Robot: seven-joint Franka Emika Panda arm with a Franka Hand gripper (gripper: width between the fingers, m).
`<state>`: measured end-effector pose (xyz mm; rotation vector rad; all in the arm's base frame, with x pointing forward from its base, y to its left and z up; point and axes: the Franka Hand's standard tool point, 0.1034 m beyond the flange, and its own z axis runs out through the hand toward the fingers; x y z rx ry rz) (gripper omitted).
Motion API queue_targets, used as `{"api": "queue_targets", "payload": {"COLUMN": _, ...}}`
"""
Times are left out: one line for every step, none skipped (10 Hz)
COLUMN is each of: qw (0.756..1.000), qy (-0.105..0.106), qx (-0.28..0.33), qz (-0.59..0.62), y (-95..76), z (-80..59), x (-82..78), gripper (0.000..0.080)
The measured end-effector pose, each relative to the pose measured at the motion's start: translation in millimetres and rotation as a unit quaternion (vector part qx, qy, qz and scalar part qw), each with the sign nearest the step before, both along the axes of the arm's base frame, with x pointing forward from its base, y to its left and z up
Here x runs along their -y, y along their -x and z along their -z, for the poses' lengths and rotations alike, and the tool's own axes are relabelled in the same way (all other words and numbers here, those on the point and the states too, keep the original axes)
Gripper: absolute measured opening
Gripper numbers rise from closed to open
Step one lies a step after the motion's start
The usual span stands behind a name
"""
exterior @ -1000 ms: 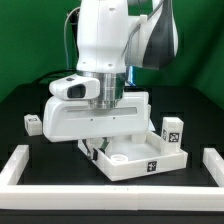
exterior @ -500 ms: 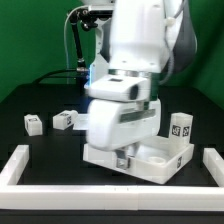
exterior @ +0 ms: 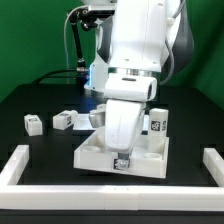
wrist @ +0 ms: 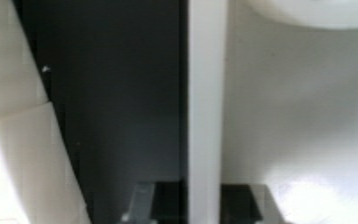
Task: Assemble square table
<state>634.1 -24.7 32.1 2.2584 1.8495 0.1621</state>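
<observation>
The arm has swung round and the square table slab [exterior: 95, 152] has slid toward the exterior view's left, now sitting squarer on the worktop [exterior: 50, 150]. The jaws are clenched on its near rim [wrist: 202, 100], the wall pinched between them in the wrist view. Looks like repositioning before fitting; one leg block already stands in the slab's corner, two wait behind, unfitted

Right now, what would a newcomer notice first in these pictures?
The big white arm fills the middle, its gripper pinching the near rim of the slab. Small leg blocks lie behind on the exterior view's left; white bars edge the front.
</observation>
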Motion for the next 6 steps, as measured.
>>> {"api": "queue_targets", "payload": {"qw": 1.000, "qy": -0.003, "qx": 0.009, "qz": -0.011, "y": -11.3, "z": -1.5, "x": -22.8, "gripper": 0.0068}}
{"api": "queue_targets", "payload": {"qw": 0.999, "qy": -0.005, "qx": 0.018, "qz": -0.029, "y": -24.3, "z": -1.5, "x": -42.3, "gripper": 0.0068}}
{"api": "queue_targets", "payload": {"qw": 0.998, "qy": -0.008, "qx": 0.031, "qz": -0.046, "y": -34.1, "z": -3.0, "x": -55.1, "gripper": 0.0068}}
{"api": "queue_targets", "payload": {"qw": 0.998, "qy": -0.010, "qx": 0.035, "qz": -0.044, "y": -34.5, "z": -3.9, "x": -55.6, "gripper": 0.0072}}
{"api": "queue_targets", "payload": {"qw": 0.998, "qy": -0.010, "qx": 0.034, "qz": -0.043, "y": -34.5, "z": -4.2, "x": -53.8, "gripper": 0.0074}}
{"api": "queue_targets", "payload": {"qw": 0.998, "qy": -0.010, "qx": 0.035, "qz": -0.042, "y": -34.6, "z": -4.3, "x": -54.0, "gripper": 0.0074}}
